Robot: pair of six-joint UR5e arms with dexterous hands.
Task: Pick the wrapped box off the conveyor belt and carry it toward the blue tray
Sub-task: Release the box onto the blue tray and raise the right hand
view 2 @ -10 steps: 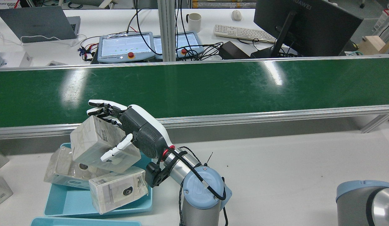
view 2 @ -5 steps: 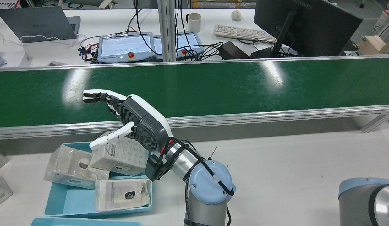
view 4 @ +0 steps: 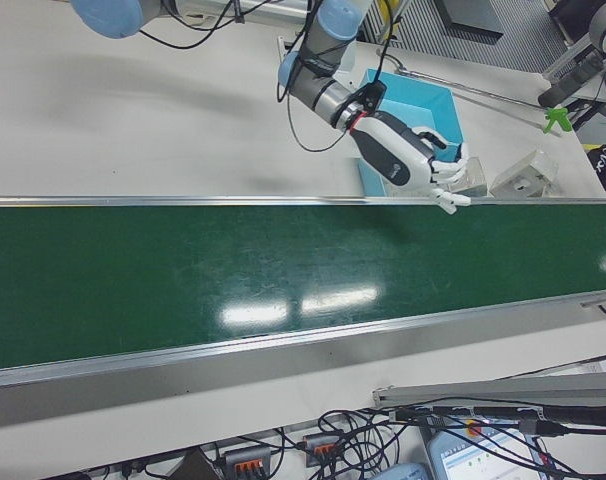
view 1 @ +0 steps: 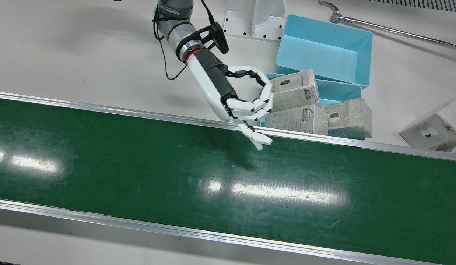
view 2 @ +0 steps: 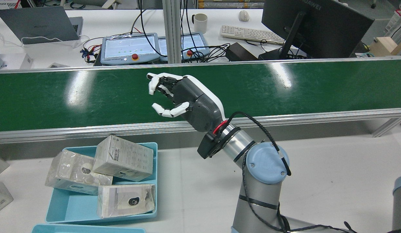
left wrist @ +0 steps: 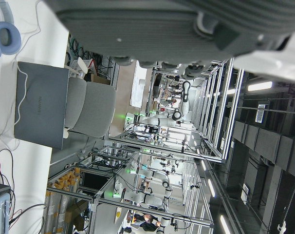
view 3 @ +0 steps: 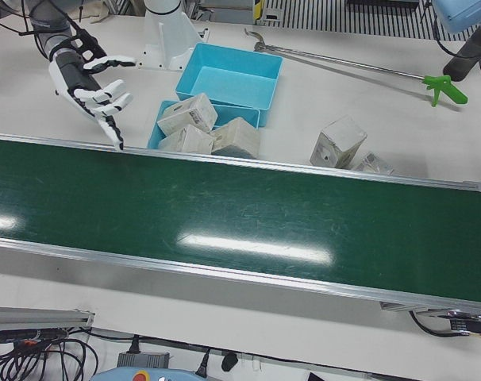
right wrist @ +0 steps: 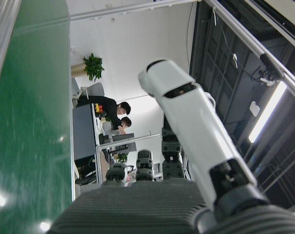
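A: Where was the box?

B: In the blue tray [view 2: 74, 210], not on the belt [view 2: 284, 90]. Barcode side up, tilted, leaning on a 2nd wrapped box [view 2: 74, 171] to its left in the rear view. A 3rd box [view 2: 126, 200] lay at the tray's near end, touching it.

A: Left hand?

B: Left hand [view 2: 184, 97] was empty, fingers [view 1: 250, 110] open and apart, nothing betw them. Right hand hung over the belt's robot-side rail, right of the tray in the rear view and well apart from the box.

A: Right hand?

B: Not only in its own cam. Right hand [right wrist: 152, 195] showed one white finger stretched out, w/ green belt along that view's left edge. Couldn't tell if it was spread or closed.

A: Anything else on the table?

B: Another blue tray [view 1: 323, 48] just beside the 1st, robot side. Loose wrapped box [view 1: 430, 129] on the table past the trays, near the belt rail.
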